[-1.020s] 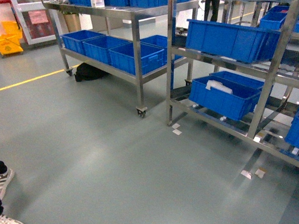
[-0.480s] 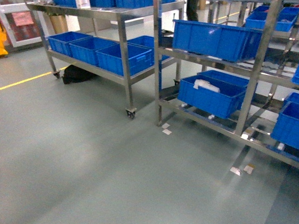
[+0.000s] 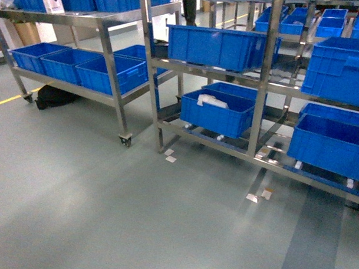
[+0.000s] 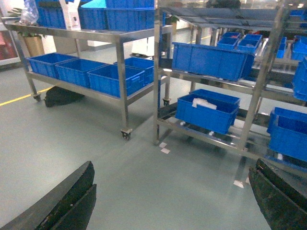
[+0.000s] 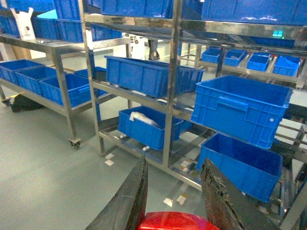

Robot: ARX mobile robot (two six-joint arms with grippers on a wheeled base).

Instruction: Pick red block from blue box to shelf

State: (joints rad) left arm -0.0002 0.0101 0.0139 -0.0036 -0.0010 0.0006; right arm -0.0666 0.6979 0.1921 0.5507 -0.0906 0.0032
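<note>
Our right hand (image 5: 175, 201), seen from its own wrist camera, pinches the red block (image 5: 172, 221), whose glossy top shows between the two dark fingers at the bottom edge, so the block is already out of the blue box. Ahead of it stands the shelf (image 5: 171, 76), its tiers loaded with royal-blue crates (image 5: 240, 108). From the left wrist camera, our left hand (image 4: 168, 201) is spread wide and empty, its fingers at the lower corners, facing the same rack. From the head camera neither hand shows, but compared with a second ago the shelf (image 3: 266, 72) has slid leftward, and the yellow cart and the bystander's shoes have left the view. We judge that the base is turning toward the shelf to carry the block there; placing is what remains.
</note>
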